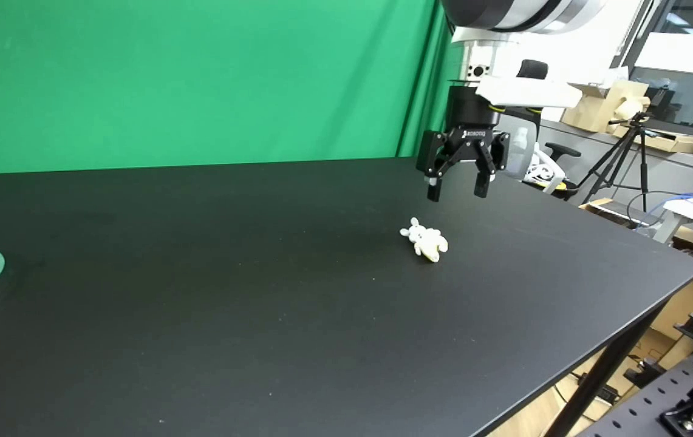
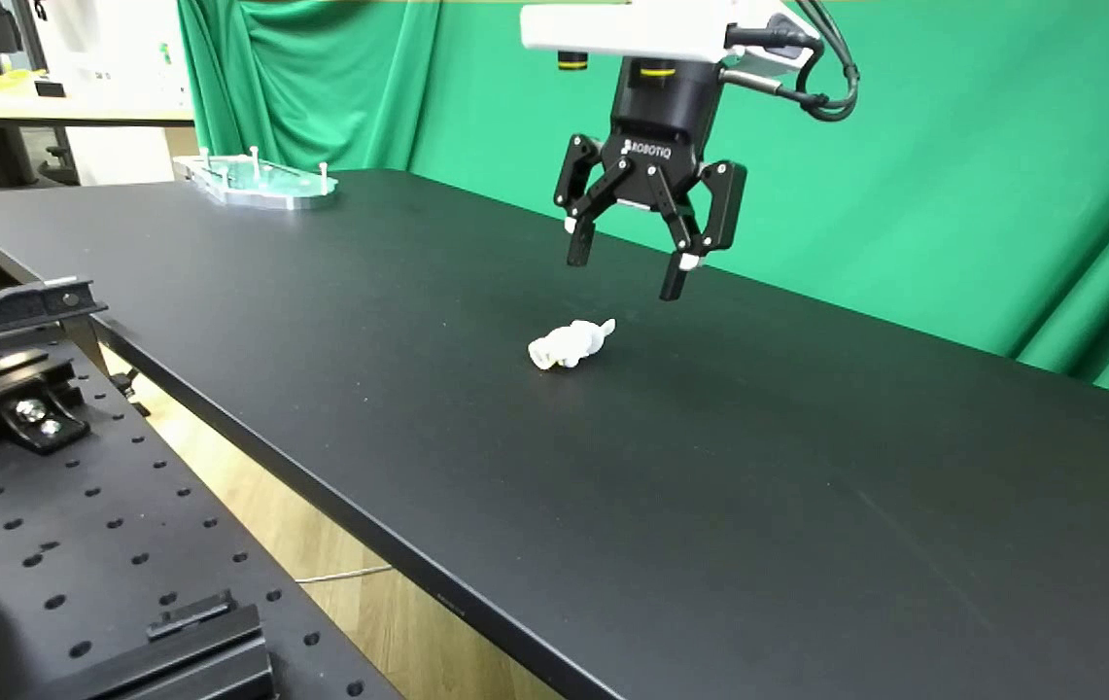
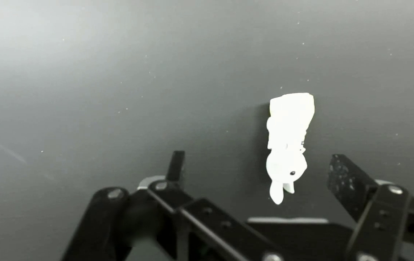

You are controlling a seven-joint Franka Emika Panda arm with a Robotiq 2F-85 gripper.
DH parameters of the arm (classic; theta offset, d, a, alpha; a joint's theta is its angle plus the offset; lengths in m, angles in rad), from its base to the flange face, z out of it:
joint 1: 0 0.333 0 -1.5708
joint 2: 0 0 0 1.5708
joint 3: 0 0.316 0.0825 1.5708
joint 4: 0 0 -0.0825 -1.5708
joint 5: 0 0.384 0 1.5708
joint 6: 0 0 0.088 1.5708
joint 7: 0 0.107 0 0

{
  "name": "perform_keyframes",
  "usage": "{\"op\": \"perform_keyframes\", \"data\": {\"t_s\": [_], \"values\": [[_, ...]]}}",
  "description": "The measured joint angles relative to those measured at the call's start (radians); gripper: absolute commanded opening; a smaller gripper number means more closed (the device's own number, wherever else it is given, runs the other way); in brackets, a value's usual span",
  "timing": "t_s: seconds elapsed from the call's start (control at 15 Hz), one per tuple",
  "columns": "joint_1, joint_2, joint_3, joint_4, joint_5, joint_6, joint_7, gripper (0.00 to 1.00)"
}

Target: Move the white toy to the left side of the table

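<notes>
- Green cloth (image 1: 200, 85) hangs behind the wide black table (image 1: 249, 340), whose matte top carries the white toy (image 1: 427, 241), lying down and not standing.
- First danger, I think, is a grip that is not centred. In the wrist view the toy lies closer to the finger (image 3: 350, 185) at the picture's right; this one may push it sideways, or turn it, before the opposite finger (image 3: 176, 166) arrives.
- Second danger: the fingers could catch only the head or the ears. Such a narrow hold may slip during the lifting, because the weight of the body would hang outside it.
- Third, the toy is small and low. A descent that stops too high could miss it; one that goes too deep could press the tips against the table.
- Which side is meant by "left" I cannot tell, so a wrong placing is also possible.
- As for the gripper (image 2: 624, 280), it hangs above the table with its fingers well apart, and it holds nothing.
- Below it, the toy rests on the tabletop, touching neither finger. Seen from the wrist, its ears point toward the gripper's base, while the body reaches past the fingertips.
</notes>
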Motion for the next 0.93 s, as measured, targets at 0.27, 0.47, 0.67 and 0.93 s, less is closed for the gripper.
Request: {"op": "perform_keyframes", "data": {"t_s": [0.27, 0.47, 0.67, 0.93], "values": [[0.007, 0.053, 0.02, 0.01, 0.007, 0.009, 0.0, 1.0], [0.011, 0.091, 0.031, 0.024, 0.008, 0.009, 0.0, 1.0], [0.012, 0.13, 0.036, 0.041, 0.008, 0.008, 0.0, 1.0], [0.012, 0.166, 0.037, 0.061, 0.016, 0.004, -0.002, 0.66]]}}
